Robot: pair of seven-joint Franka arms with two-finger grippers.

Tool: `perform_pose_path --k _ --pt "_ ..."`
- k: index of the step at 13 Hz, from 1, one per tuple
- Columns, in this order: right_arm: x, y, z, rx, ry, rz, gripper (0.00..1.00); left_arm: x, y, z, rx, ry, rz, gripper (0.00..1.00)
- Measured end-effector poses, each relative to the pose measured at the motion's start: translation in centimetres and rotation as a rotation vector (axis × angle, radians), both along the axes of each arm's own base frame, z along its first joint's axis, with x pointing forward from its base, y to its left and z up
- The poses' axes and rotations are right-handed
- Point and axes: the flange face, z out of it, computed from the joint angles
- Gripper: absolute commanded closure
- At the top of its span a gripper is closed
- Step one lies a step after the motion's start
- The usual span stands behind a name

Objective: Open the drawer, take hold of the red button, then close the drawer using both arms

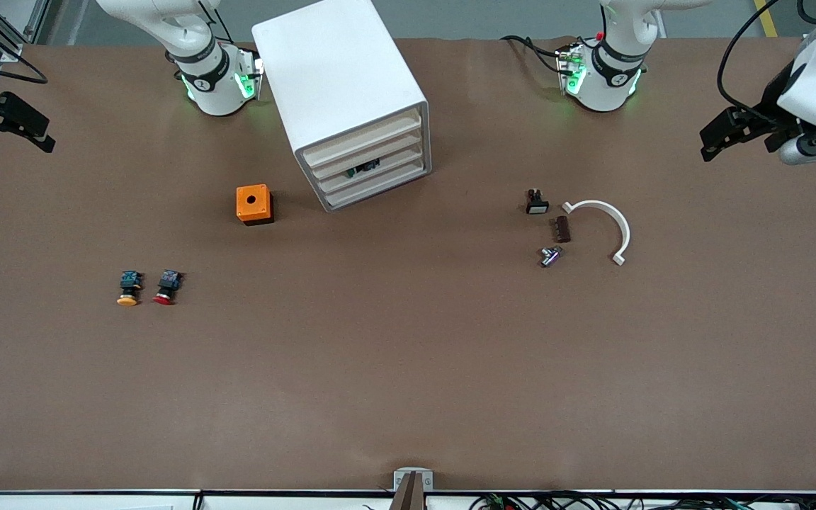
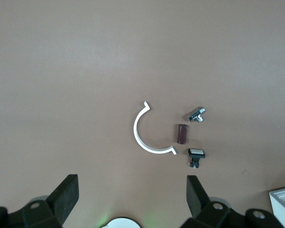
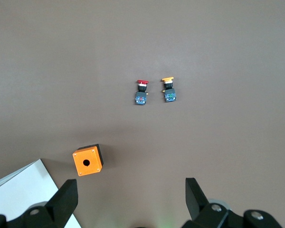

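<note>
The red-capped button [image 1: 166, 287] lies on the table toward the right arm's end, beside a yellow-capped one [image 1: 128, 288]. Both show in the right wrist view, the red button [image 3: 141, 92] beside the yellow one [image 3: 169, 90]. The white drawer cabinet [image 1: 341, 92] stands between the arm bases, its drawers [image 1: 372, 170] pushed in. A small dark thing [image 1: 364, 168] shows at one drawer's front. My right gripper [image 1: 43, 134] hangs open and empty over the table's edge at the right arm's end; its own view [image 3: 131, 197] shows the same. My left gripper [image 1: 707, 144] hangs open and empty over the left arm's end [image 2: 132, 194].
An orange box [image 1: 254, 204] with a hole sits beside the cabinet. Toward the left arm's end lie a black button with a white face [image 1: 536, 202], a brown block [image 1: 562, 229], a small metal part [image 1: 550, 256] and a white curved clip [image 1: 603, 227].
</note>
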Motion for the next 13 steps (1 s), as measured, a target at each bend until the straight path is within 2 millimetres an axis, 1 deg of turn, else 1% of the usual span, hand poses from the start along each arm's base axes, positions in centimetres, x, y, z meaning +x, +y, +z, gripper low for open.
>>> perform_pose_path --k 1,3,6,9,13 --pt "0.1 0.0 0.1 -0.001 -0.003 0.0 0.0 -0.3 0.0 0.1 -0.003 -0.001 0.001 0.0" --pt "0.3 0.0 0.2 -0.001 -0.004 0.0 0.0 -0.2 -0.2 0.1 -0.025 -0.002 0.001 0.0" --pt "0.4 0.0 0.1 -0.001 -0.001 -0.001 0.0 0.7 -0.2 0.0 -0.034 0.0 0.001 0.0" --pt "0.4 0.0 0.0 -0.001 0.002 -0.001 0.0 1.6 -0.2 -0.6 -0.036 0.012 0.002 0.0" --pt "0.4 0.0 0.0 -0.001 0.004 -0.002 0.0 2.6 -0.2 0.3 -0.042 -0.011 0.002 0.0"
